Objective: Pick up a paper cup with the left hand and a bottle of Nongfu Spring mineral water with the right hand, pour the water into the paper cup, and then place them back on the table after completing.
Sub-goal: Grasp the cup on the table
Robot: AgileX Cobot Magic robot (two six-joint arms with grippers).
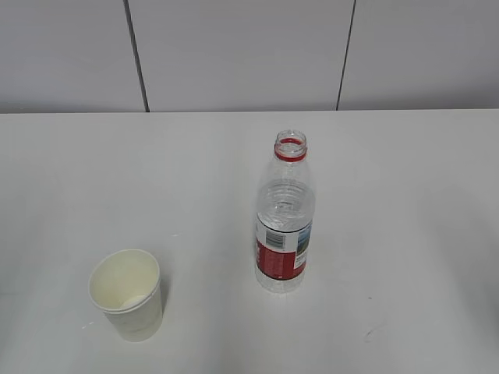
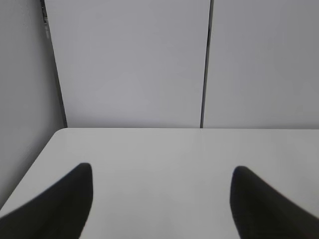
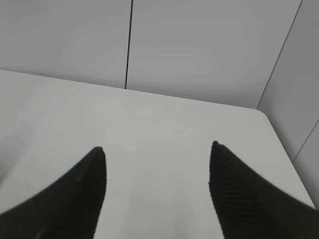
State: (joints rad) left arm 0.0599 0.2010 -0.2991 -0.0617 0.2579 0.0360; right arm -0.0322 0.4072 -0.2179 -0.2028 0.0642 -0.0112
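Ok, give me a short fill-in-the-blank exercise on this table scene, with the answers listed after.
1. The bottle has no ____ on its neck.
2. The paper cup stands to the ____ of the bottle in the exterior view.
3. Both the cup and the bottle stand ____ on the table.
4. The left gripper holds ____.

Answers: cap; left; upright; nothing

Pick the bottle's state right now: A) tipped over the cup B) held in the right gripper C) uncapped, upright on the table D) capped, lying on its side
C: the bottle stands upright on the table with its neck open and no cap, apart from the paper cup; no gripper touches it.
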